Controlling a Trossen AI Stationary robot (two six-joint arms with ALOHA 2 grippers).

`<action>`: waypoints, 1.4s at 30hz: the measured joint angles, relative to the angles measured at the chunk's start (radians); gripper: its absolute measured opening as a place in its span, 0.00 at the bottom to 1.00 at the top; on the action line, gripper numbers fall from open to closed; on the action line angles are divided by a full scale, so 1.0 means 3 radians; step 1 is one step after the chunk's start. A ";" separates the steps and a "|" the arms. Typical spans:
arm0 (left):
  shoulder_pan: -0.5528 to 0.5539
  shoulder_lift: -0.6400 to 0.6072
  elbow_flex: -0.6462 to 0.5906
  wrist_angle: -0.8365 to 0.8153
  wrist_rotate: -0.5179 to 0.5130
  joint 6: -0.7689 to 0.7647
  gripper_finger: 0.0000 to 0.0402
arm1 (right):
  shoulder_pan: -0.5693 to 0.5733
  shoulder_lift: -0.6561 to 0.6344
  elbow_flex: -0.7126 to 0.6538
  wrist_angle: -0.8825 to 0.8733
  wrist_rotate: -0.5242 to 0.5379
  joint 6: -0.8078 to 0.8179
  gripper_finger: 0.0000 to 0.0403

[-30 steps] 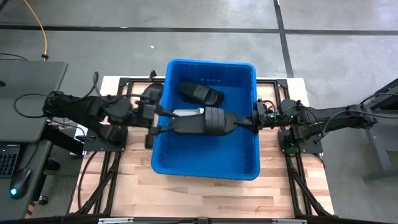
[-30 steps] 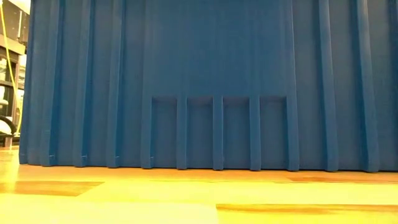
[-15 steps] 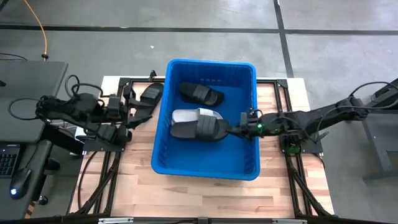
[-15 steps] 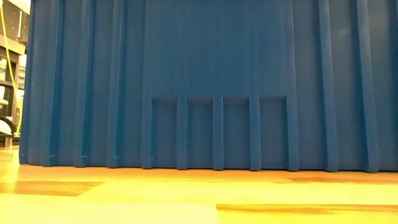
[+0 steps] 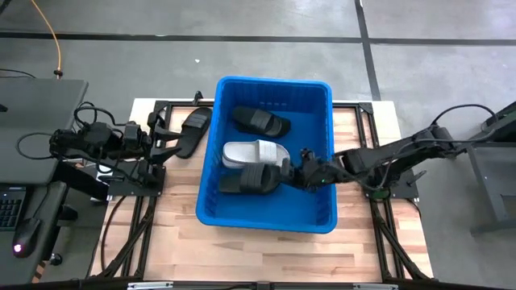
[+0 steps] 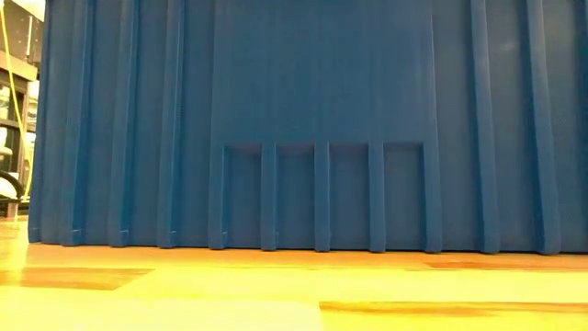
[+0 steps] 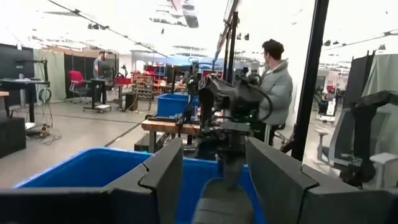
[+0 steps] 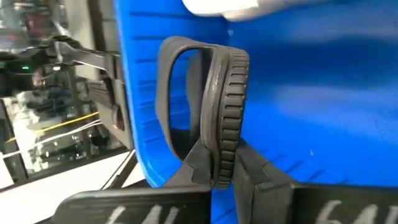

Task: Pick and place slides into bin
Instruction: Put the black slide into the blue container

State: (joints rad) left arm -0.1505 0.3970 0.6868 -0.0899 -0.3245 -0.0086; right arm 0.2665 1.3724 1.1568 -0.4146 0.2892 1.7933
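R gripper point(image 5: 300, 173) has carried the black slide point(image 5: 254, 179) lower into bin point(image 5: 266, 216), jaws pinching its toe edge; not yet released. L gripper point(image 5: 165, 145), jaws half spread w/ nothing held, has pulled back off the bin, near slide on worktop point(image 5: 187, 129).

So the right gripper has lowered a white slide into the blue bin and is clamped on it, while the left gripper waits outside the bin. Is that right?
Not quite: the slide in the right gripper is black, not white; the right wrist view shows the fingers clamped on its dark ribbed sole. The white slide lies loose beside it in the blue bin. The left gripper does wait outside the bin.
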 joint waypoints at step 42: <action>0.0000 -0.0036 -0.0009 -0.0485 0.0013 -0.0150 0.41 | -0.0500 0.0914 0.0003 -0.0724 -0.1054 0.0096 0.10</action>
State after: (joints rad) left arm -0.1505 0.3862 0.6842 -0.2356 -0.3206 -0.0536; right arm 0.1164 1.6466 1.1576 -0.6318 -0.0270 1.8222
